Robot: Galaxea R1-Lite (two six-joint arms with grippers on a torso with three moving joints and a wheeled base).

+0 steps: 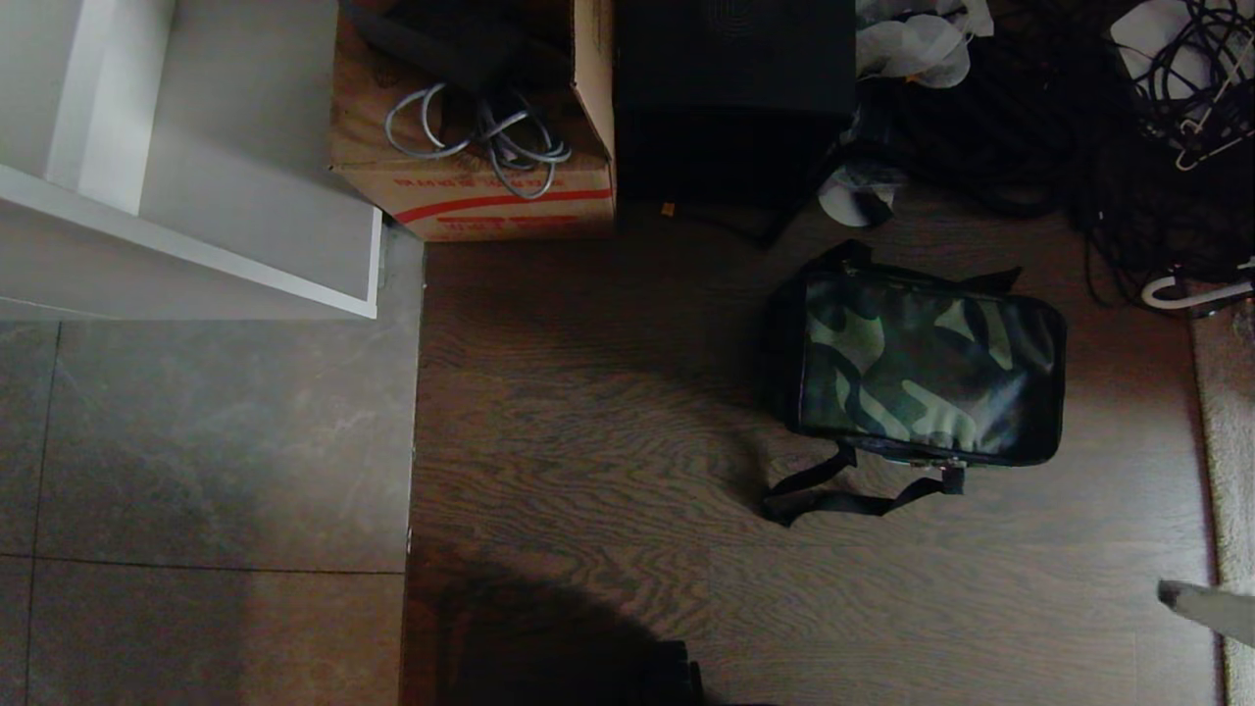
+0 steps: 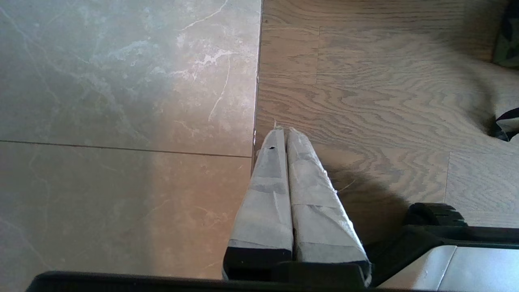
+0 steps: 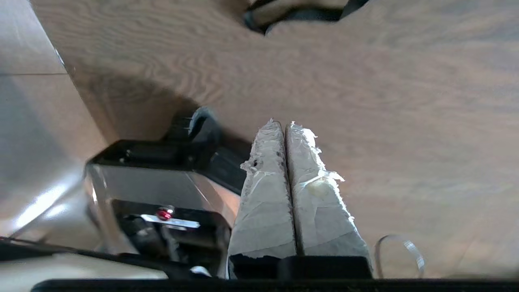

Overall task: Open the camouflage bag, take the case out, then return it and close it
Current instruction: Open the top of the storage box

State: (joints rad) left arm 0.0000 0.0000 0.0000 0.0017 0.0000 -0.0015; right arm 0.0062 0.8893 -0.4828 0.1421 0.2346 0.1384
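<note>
bag: we see the camouflage bag (image 1: 927, 378) lying closed on the wood floor (image 1: 608, 451), right of centre in the head view, camouflage panel facing up; its black strap (image 1: 843, 495) trails on the floor off its near edge; no case is visible, so we judge it is inside
long axis: the bag runs left to right across the head view; the zipper edge with a small metal piece (image 1: 941, 469) lies along the side nearest us
right gripper: a pale tip shows at the head view's right edge (image 1: 1201, 603), nearer us than the bag and to its right; in its wrist view the right gripper (image 3: 284, 125) has its taped fingers (image 3: 265, 194) pressed together, holding nothing, above bare floor
left gripper: the left gripper (image 2: 284, 132) hangs over the seam between tile (image 2: 121, 101) and wood, fingers closed and empty; a corner of the bag (image 2: 507, 44) shows well off to one side
nearer arm: we judge the right; the bag lies on its side of the scene
coming move: the right gripper would need to travel forward and inward to the near zipper edge; the jaws must part first
stage: nothing opened yet
</note>
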